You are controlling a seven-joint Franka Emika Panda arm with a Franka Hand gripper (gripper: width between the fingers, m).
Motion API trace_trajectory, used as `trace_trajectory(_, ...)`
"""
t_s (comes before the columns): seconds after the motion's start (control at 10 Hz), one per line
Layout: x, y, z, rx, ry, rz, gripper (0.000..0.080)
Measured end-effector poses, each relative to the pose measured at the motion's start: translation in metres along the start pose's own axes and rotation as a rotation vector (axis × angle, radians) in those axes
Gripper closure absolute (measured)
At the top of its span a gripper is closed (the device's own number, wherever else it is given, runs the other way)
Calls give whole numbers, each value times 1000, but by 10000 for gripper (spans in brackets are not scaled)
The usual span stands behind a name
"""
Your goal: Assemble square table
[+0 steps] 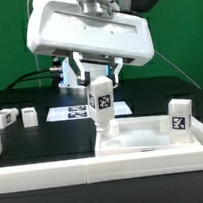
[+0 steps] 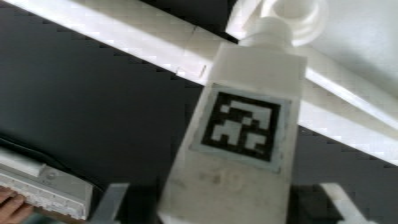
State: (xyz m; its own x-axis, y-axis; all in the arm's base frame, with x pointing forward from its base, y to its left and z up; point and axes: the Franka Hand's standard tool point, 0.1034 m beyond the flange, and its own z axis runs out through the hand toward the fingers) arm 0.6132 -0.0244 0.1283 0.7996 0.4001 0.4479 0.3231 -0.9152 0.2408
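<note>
Holding one white leg (image 1: 101, 99) upright, the gripper (image 1: 100, 82) has its fingers clamped on the leg's upper part, and the leg's lower end hovers just above the tabletop (image 1: 153, 138) at its corner on the exterior view's left. A second leg (image 1: 179, 117) stands on the tabletop's right side. Two loose legs (image 1: 5, 118) rest on the black table (image 1: 43, 137) near the marker board (image 1: 72, 112).

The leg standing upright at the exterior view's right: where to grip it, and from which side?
The upright leg: grip its upper half from above, across opposite flat faces. Its top is free; the tabletop rim sits close by its base.
</note>
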Motion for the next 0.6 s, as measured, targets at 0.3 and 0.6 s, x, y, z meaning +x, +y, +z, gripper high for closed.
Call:
trace_trajectory(0.3, 1, -5, 8, 6, -2, -7, 479)
trace_trajectory(0.6, 0, -10, 13, 0, 9, -11, 479)
